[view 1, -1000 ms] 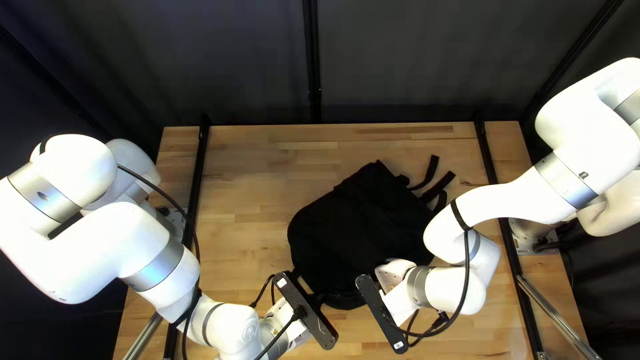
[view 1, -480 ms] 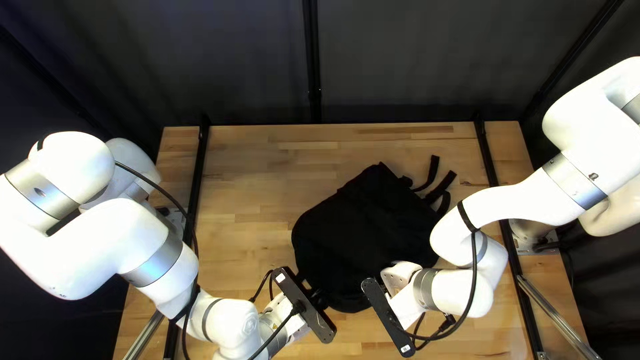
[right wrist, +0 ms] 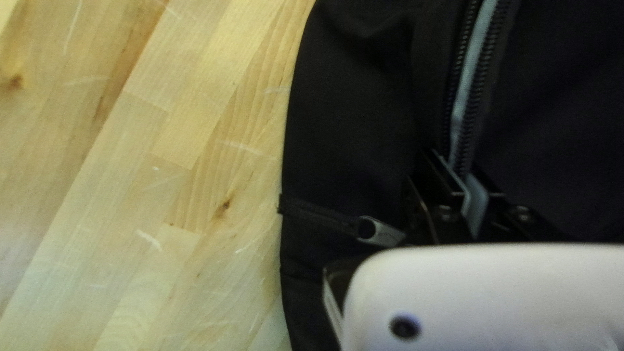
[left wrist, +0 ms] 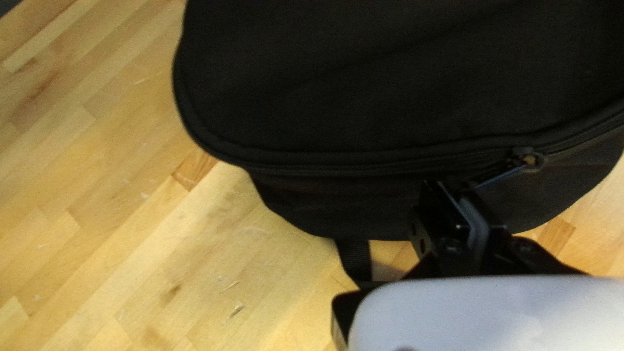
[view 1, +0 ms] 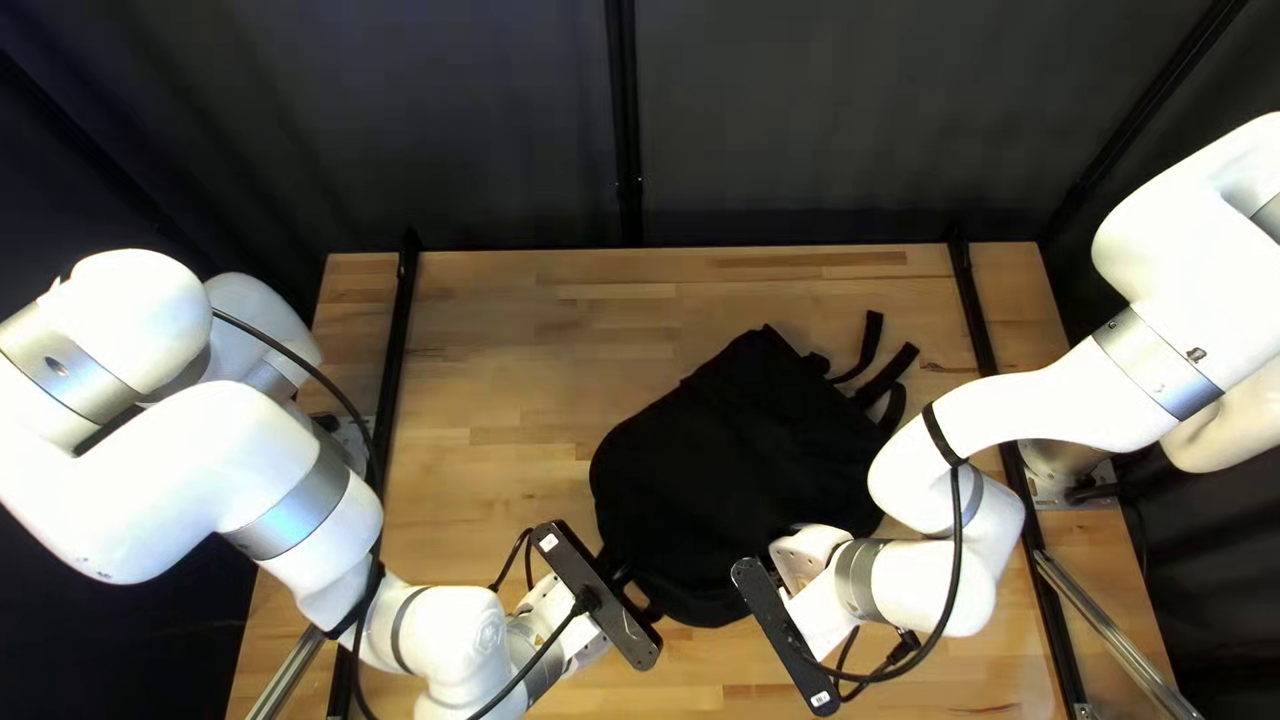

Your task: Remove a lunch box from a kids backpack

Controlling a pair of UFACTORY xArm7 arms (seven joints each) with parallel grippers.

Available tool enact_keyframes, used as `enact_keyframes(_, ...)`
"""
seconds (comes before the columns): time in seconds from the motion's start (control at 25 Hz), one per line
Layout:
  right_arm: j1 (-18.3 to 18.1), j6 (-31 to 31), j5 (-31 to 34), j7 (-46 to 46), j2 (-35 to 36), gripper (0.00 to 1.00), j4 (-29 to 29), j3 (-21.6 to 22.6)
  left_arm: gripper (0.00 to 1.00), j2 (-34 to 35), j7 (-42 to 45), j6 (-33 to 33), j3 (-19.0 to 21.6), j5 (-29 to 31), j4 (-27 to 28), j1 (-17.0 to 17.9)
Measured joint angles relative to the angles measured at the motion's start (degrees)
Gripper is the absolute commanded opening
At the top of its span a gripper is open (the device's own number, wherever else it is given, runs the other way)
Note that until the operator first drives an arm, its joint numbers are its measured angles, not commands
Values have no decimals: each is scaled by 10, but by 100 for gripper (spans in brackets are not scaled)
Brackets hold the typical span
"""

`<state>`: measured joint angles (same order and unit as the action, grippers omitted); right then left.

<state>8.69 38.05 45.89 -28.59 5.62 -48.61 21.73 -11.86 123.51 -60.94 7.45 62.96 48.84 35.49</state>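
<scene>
Backpack (view 1: 740, 467) slid slightly toward bench's (view 1: 507, 347) right edge; left gripper (view 1: 638, 598) pinching zipper pull (left wrist: 530, 160), right gripper (view 1: 804, 554) pinching backpack's cloth (right wrist: 432, 123).

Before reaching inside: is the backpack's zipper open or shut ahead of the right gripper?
Open there: a pale strip shows between the parted rows of teeth, ahead of the right gripper.

No word, number or sign is legible. One pale label (view 1: 548, 543) sits on the black bar (view 1: 595, 596) at the left arm's (view 1: 447, 647) wrist, another label (view 1: 820, 698) on the right arm's (view 1: 920, 587) bar (view 1: 780, 634); both are too small to read.
</scene>
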Motion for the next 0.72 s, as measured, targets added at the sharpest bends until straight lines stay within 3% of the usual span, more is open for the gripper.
enact_keyframes(0.72, 6, 8, -11, 3, -12, 0, 11, 7, 0, 36, -7, 8, -10, -10, -57, -15)
